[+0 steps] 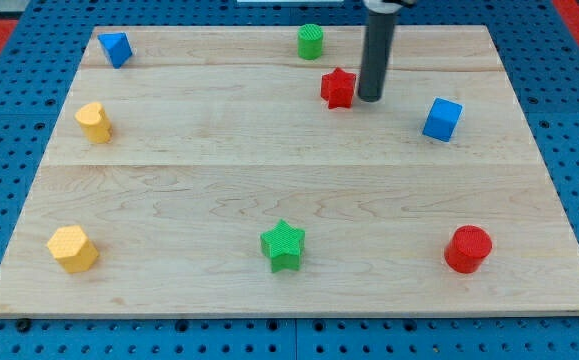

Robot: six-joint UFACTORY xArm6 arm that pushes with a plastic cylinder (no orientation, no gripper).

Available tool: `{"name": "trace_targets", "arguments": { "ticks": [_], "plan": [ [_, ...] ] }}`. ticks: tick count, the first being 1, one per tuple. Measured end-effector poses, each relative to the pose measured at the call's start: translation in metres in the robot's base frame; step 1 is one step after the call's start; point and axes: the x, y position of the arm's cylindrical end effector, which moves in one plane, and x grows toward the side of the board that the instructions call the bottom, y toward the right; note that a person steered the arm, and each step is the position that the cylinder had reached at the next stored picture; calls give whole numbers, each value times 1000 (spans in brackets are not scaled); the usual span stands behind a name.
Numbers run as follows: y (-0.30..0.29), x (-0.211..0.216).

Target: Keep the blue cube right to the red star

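Observation:
The red star (338, 88) lies near the view's top, a little right of centre. The blue cube (442, 119) lies to its right and slightly lower, well apart from it. My tip (370, 99) stands just right of the red star, very close to it or touching it, and left of the blue cube. The dark rod rises from the tip to the view's top edge.
A green cylinder (311, 42) stands above-left of the red star. A blue triangular block (116, 48) sits at top left, a yellow block (94, 122) at left, a yellow hexagon (73, 248) at bottom left, a green star (283, 245) at bottom centre, a red cylinder (467, 249) at bottom right.

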Motion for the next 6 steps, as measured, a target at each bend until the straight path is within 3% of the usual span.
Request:
{"name": "trace_targets", "arguments": {
  "ticks": [1,2,3,5,6],
  "plan": [
    [59,0],
    [116,31],
    [112,67],
    [-13,18],
    [19,6]
  ]
}}
